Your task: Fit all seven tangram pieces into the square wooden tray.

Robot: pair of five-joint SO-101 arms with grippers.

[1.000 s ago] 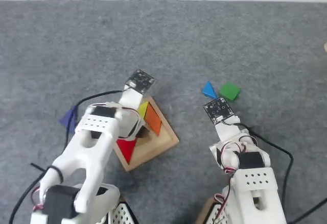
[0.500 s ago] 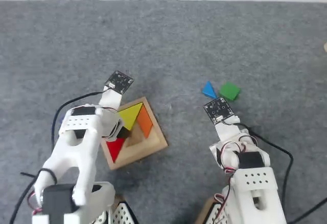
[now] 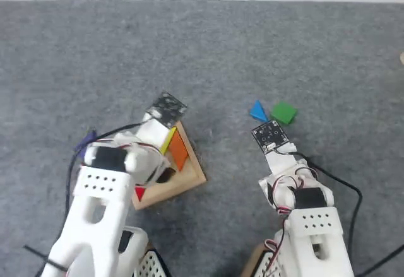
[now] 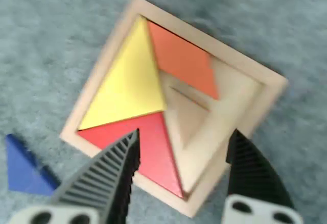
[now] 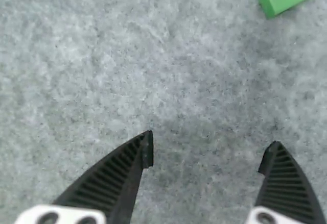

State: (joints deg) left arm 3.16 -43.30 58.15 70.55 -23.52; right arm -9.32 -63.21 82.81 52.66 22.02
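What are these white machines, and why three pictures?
These are a left arm and a right arm, robots at a grey table. One picture looks down from above; the other two come from cameras on each arm's wrist. The black claws are end effectors, the grabbing parts. The left end effector hangs open above a wooden tray holding a yellow triangle, an orange piece and a red triangle. A dark blue piece lies beside it. The right end effector is open near a green square and a light blue triangle. Neither holds anything.
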